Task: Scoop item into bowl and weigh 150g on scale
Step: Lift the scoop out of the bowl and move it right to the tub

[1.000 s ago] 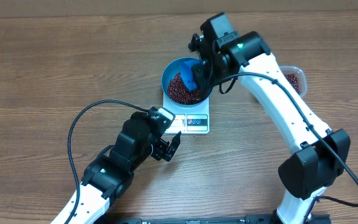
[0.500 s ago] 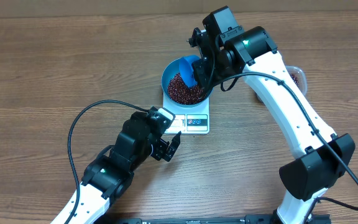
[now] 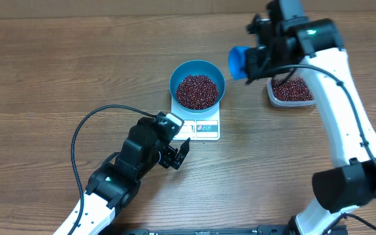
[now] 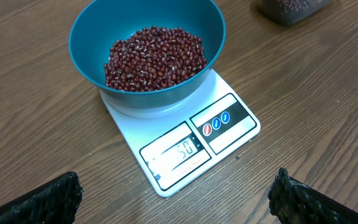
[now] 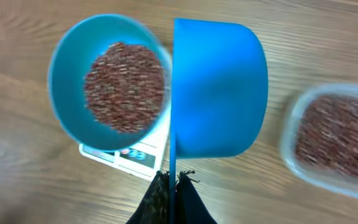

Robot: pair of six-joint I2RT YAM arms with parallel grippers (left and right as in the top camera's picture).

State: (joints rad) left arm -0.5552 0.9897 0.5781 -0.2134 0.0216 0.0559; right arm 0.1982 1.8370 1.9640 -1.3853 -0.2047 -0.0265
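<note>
Both jaws of the left gripper (image 3: 177,155) gape empty before the scale (image 4: 229,118). Beans (image 4: 155,56) fill the bowl (image 4: 86,43) on it. The right gripper (image 5: 174,193), clamped on the scoop (image 5: 219,87) handle, has swung from the bowl toward the tub (image 3: 292,91) near the table's far edge.

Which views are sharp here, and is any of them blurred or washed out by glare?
Overhead: sharp except for the moving right arm and scoop, evenly lit, only soft shadows. Left wrist: sharp, with the beans and the scale display crisp and free of glare. Right wrist: bowl and tub blurred; the scoop alone looks sharp.
</note>
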